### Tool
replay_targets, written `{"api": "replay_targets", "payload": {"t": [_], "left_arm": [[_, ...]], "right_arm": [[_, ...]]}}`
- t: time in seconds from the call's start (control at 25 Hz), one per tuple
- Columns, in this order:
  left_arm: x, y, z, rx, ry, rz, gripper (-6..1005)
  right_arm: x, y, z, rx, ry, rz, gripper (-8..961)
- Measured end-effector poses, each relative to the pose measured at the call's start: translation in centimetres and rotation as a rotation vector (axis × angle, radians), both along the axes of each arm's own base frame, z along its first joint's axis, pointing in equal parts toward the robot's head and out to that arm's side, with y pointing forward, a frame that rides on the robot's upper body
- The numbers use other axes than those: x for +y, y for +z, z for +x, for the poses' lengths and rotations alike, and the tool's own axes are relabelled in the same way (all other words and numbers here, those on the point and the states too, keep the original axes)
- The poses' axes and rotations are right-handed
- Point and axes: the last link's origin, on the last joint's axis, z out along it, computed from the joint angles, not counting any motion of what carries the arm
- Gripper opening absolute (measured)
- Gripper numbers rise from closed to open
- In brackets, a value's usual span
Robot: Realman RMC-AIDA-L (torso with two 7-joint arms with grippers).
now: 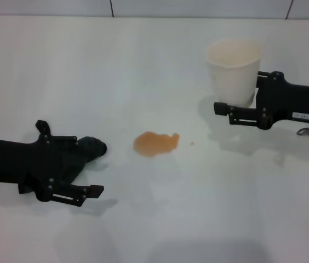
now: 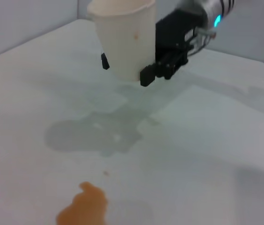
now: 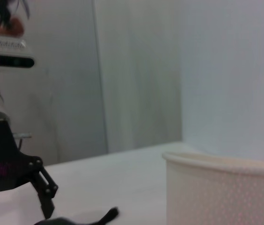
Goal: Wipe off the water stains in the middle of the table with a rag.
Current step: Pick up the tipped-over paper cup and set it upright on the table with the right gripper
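Observation:
The water stains (image 1: 155, 143) are an orange-brown blotch with a tiny speck (image 1: 192, 144) in the middle of the white table (image 1: 160, 224). They also show in the left wrist view (image 2: 83, 211). The dark rag (image 1: 92, 147) lies bunched on the table left of the blotch. My left gripper (image 1: 95, 170) is open, and the rag is at its far finger. My right gripper (image 1: 223, 97) is at the back right, its fingers against both sides of a white cup (image 1: 234, 68), which is held up above the table. The left wrist view shows that gripper (image 2: 125, 69) around the cup (image 2: 122, 37).
A grey wall runs along the table's far edge (image 1: 154, 15). The right wrist view shows the cup's rim (image 3: 221, 164) close up, and the left gripper's finger (image 3: 45, 199) farther off with the rag (image 3: 108, 216) below it.

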Motion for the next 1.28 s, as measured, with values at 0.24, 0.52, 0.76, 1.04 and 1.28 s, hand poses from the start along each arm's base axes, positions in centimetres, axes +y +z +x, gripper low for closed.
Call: {"api": "replay_targets", "payload": {"t": [0.24, 0.52, 0.76, 1.04, 1.28], "left_arm": [[-0.3, 0.0, -0.3, -0.002, 0.002, 0.000, 856], [-0.5, -0.1, -0.2, -0.015, -0.008, 0.005, 855], [-0.6, 0.0, -0.3, -0.014, -0.016, 0.009, 854], [-0.4, 0.0, -0.1, -0.014, -0.022, 0.010, 854], [-0.4, -0.1, 0.1, -0.017, -0.031, 0.003, 853]], "right_arm": [[-1.1, -2.5, 2.6, 0.049, 0.035, 0.193, 708], [-2.4, -4.1, 4.8, -0.007, 0.007, 0.279, 708], [-3.4, -5.1, 6.2, -0.069, -0.019, 0.292, 709], [-4.3, -6.0, 7.1, -0.098, -0.051, 0.274, 709], [-4.6, -6.4, 7.8, -0.125, -0.080, 0.261, 709]]}}
